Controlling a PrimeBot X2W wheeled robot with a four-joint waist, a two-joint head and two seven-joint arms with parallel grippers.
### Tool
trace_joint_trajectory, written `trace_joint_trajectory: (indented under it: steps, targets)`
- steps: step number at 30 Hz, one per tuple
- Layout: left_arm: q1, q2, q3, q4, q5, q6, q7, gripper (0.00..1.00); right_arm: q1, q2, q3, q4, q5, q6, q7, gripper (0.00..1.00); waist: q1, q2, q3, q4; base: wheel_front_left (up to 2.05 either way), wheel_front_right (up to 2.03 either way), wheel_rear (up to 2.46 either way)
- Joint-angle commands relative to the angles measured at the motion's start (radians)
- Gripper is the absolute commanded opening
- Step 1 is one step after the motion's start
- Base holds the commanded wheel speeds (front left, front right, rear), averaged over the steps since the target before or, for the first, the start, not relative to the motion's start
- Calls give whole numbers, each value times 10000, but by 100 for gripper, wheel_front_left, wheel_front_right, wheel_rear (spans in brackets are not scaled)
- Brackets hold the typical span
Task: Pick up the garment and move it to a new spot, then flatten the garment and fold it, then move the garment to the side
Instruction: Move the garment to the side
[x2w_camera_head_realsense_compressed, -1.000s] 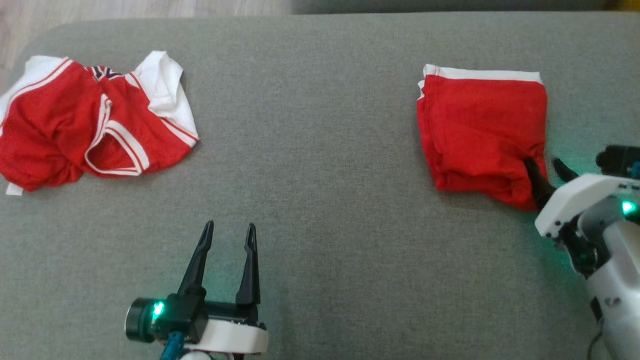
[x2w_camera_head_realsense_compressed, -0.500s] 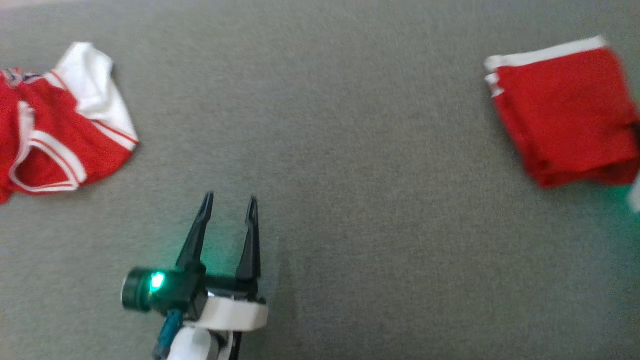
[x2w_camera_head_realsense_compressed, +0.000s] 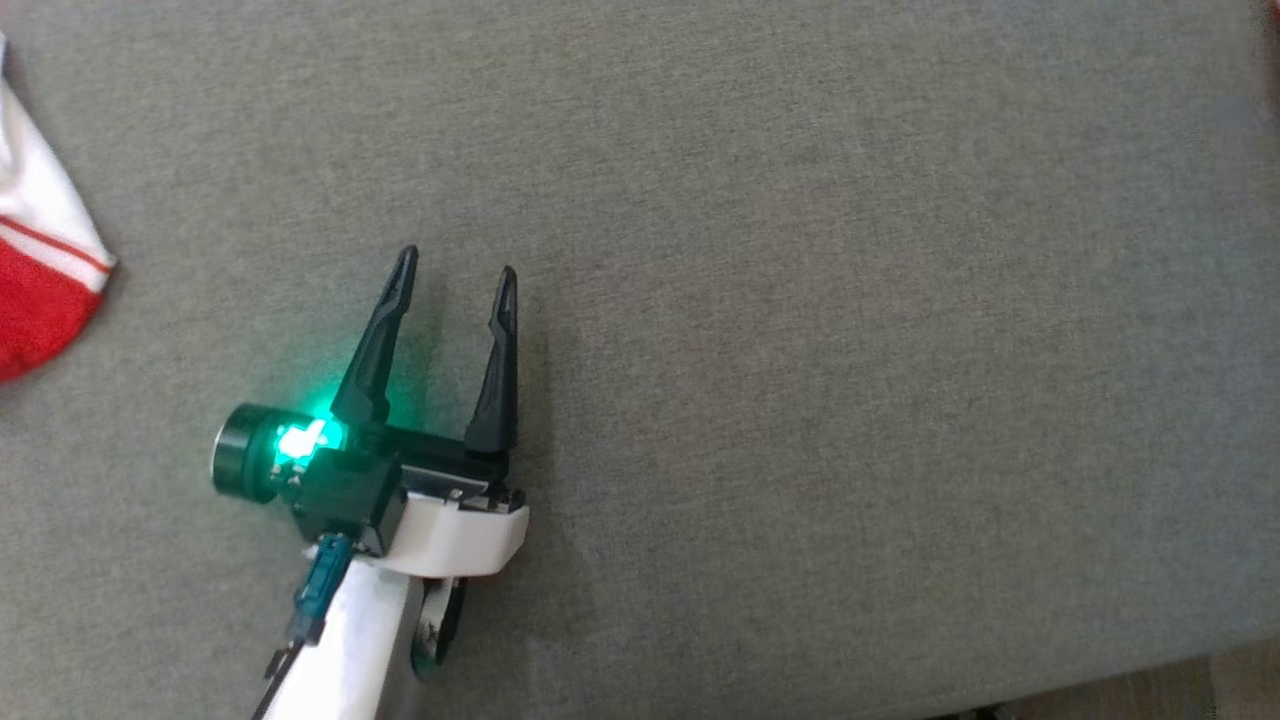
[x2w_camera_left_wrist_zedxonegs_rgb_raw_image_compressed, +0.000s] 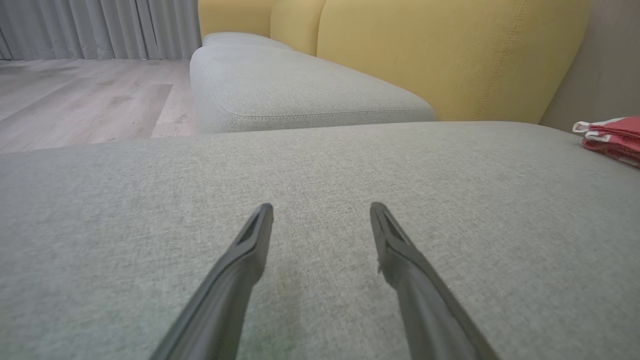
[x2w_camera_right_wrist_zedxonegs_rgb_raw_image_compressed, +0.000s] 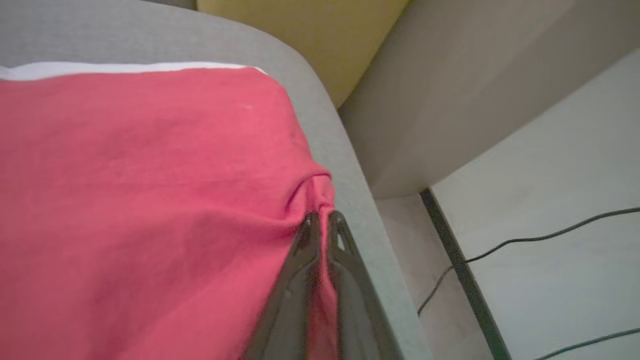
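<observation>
The garment (x2w_camera_right_wrist_zedxonegs_rgb_raw_image_compressed: 150, 175) is red with a white band and lies folded on the grey cushion (x2w_camera_right_wrist_zedxonegs_rgb_raw_image_compressed: 320, 115), close to the cushion's rounded edge. My right gripper (x2w_camera_right_wrist_zedxonegs_rgb_raw_image_compressed: 324, 216) is shut on a bunched corner of it, with red cloth pinched between the fingers. In the left wrist view the folded garment (x2w_camera_left_wrist_zedxonegs_rgb_raw_image_compressed: 612, 137) shows at the far right. My left gripper (x2w_camera_head_realsense_compressed: 457, 262) rests open on bare cushion (x2w_camera_head_realsense_compressed: 800, 300), with nothing between its fingers (x2w_camera_left_wrist_zedxonegs_rgb_raw_image_compressed: 250, 250).
A crumpled red-and-white jersey (x2w_camera_head_realsense_compressed: 40, 270) pokes in at the left edge. A yellow backrest (x2w_camera_left_wrist_zedxonegs_rgb_raw_image_compressed: 450, 50) and a second grey cushion (x2w_camera_left_wrist_zedxonegs_rgb_raw_image_compressed: 300, 90) lie beyond. Wooden floor (x2w_camera_left_wrist_zedxonegs_rgb_raw_image_compressed: 75, 100) is further left. Cables (x2w_camera_right_wrist_zedxonegs_rgb_raw_image_compressed: 525, 240) run on the floor past the cushion's edge.
My right gripper has shut on the garment's corner. The head camera has moved in closer, so the folded garment has slid out of its frame and the jersey is mostly gone too.
</observation>
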Motion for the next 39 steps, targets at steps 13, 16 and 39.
trace_joint_trajectory:
  steps: [13,16,39]
  targets:
    - [540,-32,480,410,-491,-5,8,100,482,2307,-624,-733,-2465,-7,-2434,100,-1,0,-1876,244,0,0,0]
    - [949,-51,651,540,-883,60,8,100,1062,3168,-255,-1223,-2186,-7,-2688,100,-1,0,-2621,400,0,0,0]
    - [2957,-67,1329,1798,-1606,114,8,100,7218,6282,876,-5168,-1487,-7,-2949,100,-1,0,-6747,1404,0,0,0]
